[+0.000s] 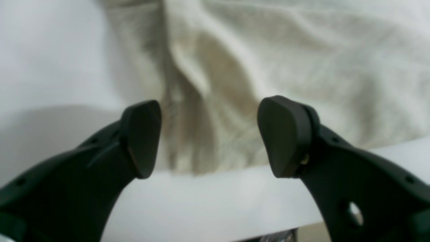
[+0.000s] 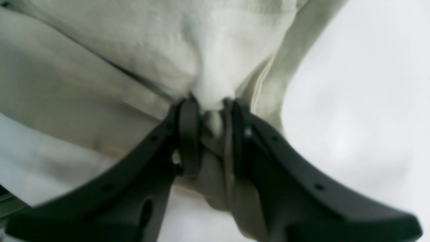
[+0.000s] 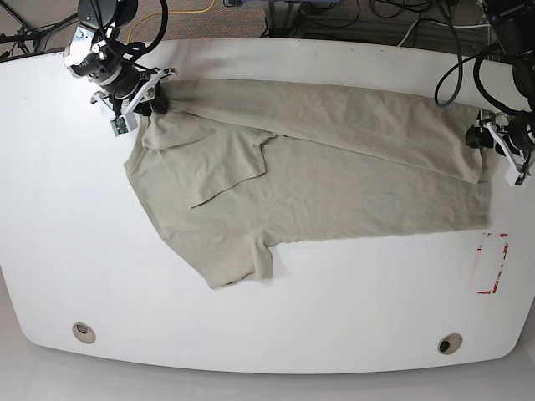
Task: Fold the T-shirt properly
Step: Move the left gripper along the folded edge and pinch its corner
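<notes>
T-shirt lies part-folded on white surface, long side folded over, one sleeve sticking out toward the near edge. At view's left, right tool has fabric pinched between its fingers near the shirt's end; pulling now could drag the lower layer and skew the fold, since the cloth is already bunched there. At view's right, left tool is spread open over the other end, gripping nothing; closing off-centre might catch only the top layer, leaving the corner behind and creasing it.
</notes>
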Robot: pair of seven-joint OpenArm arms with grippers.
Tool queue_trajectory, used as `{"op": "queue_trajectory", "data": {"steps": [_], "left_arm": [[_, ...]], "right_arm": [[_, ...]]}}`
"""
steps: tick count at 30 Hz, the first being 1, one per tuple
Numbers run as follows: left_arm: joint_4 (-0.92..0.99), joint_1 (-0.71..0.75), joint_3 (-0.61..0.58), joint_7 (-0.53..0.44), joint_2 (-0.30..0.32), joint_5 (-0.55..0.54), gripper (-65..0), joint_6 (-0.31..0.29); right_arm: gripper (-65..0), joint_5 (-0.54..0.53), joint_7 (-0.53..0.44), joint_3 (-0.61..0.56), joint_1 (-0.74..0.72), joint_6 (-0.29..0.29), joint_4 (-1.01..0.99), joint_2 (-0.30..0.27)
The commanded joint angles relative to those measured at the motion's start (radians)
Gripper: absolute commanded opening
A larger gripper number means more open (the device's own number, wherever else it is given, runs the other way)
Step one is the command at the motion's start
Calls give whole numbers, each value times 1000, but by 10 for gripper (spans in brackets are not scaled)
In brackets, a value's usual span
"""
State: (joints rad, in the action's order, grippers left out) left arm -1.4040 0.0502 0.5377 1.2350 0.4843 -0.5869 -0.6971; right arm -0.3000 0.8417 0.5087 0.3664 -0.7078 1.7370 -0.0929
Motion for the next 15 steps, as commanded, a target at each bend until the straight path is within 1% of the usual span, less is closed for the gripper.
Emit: {"op": "queue_trajectory", "data": {"steps": [1,4,8,10,15], "left_arm": [[-19,-6,5,-2,7,51,-207,-1],[-21,-3,5,-2,7,94,-254,-1],[-13,-2,3,-2,9,143,-350,-1],[-13,-2,3,-2,9,161,-387,-1],[-13,0,3,-2,9,173,-456,-1]], "right_arm": [[-501,54,64,1,1,10,-4,-5],[-503,54,64,3,1,10,-6,-5],[-503,54,64,5,0,10,-9,-8],[-503,54,64,5,-2,10,-9,-8],[-503,54,64,5,0,10,-4,-6]]}}
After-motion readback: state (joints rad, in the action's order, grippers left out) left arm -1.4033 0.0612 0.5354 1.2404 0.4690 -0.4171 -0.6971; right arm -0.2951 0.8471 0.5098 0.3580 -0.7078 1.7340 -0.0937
